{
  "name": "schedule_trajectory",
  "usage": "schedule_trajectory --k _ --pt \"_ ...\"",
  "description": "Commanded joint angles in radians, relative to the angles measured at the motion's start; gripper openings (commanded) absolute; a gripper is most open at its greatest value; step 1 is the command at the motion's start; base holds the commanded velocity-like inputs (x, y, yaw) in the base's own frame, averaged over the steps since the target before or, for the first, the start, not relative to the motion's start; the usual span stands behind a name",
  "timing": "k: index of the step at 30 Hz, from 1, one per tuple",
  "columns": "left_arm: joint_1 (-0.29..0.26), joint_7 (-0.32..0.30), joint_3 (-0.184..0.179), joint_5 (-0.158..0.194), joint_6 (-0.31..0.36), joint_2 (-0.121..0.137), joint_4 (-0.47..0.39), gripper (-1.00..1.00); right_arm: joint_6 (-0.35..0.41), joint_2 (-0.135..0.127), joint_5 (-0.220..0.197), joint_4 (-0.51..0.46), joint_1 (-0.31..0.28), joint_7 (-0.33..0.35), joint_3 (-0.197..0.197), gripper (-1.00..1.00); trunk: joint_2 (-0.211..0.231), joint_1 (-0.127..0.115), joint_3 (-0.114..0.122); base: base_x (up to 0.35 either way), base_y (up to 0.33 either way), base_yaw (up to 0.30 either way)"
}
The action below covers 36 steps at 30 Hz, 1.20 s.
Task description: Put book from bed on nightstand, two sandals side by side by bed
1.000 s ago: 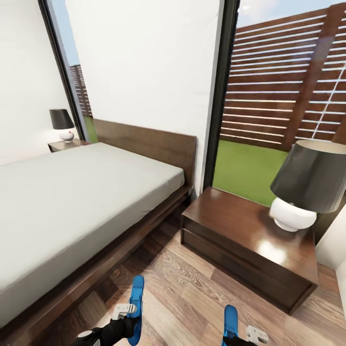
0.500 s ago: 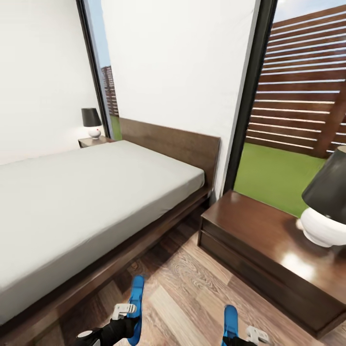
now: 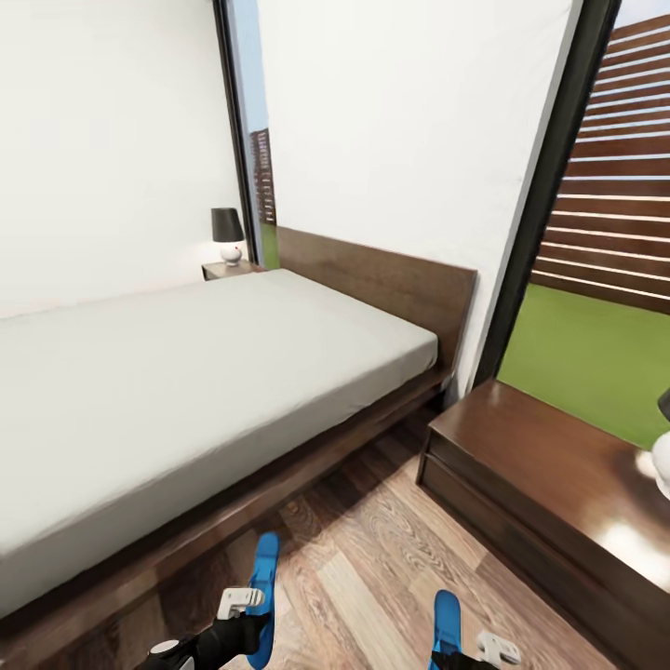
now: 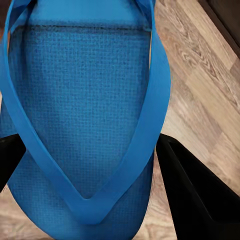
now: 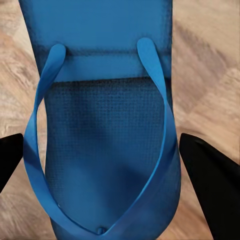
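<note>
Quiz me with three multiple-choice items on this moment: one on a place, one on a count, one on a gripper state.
1. Where is the far black-shaded lamp?
A. on the light-grey mattress
B. on the far dark-wood nightstand
C. on the wood-plank floor

2. How many bright blue sandals are in view?
A. one
B. two
C. three

3. What is the left gripper doing?
A. gripping a sandal
B. hanging open
C. holding a book

Answers:
1 B, the lamp stands on the cabinet beyond the bed.
2 B, a left sandal and a right sandal.
3 A, its fingers flank the blue sole.
</note>
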Motion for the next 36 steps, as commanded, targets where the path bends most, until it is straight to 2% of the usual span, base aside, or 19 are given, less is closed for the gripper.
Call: schedule_trajectory --k 1,36 --pt "-0.001 -0.002 -0.008 0.006 -0.005 0.0 0.001 -1.0 0.004 -0.001 -0.011 -0.001 0.0 0.002 0.008 -1.0 0.0 0.0 -0.001 0.0 0.0 0.289" --pt "-0.001 -0.002 -0.008 0.006 -0.005 0.0 0.001 -1.0 0.004 -0.001 -0.012 -0.001 0.0 0.002 0.008 -1.0 0.0 0.0 -0.001 0.0 0.0 0.289"
